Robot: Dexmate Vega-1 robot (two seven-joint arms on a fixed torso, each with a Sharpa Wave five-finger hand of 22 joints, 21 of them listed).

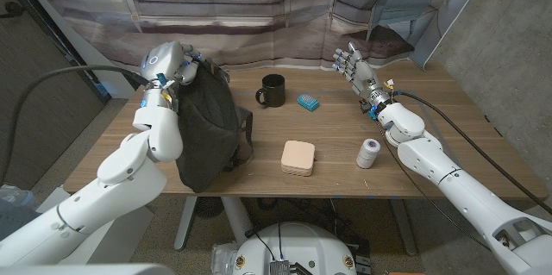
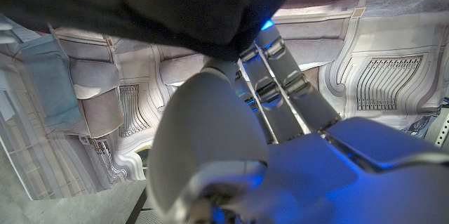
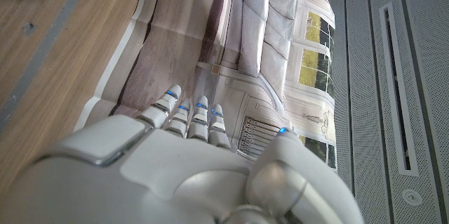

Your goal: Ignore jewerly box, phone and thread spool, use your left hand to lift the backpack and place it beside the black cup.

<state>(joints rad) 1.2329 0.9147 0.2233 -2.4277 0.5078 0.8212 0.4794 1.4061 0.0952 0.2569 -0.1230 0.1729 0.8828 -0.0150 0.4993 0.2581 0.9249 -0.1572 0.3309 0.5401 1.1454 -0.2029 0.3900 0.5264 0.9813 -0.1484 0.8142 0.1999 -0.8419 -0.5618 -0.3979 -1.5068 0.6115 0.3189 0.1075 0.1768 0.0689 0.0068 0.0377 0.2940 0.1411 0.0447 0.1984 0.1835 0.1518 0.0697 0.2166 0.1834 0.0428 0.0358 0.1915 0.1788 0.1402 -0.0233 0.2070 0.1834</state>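
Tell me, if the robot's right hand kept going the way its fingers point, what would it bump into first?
Probably the printed backdrop curtain behind the table. The right hand points past the table's far edge, and nothing shows in between, though depth is hard to judge.

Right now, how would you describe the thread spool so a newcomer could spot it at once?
On the wooden table, look along the front edge toward the robot's right arm. The thread spool stands upright there, just right of the flat beige jewelry box. It is the only small white cylinder on the table.
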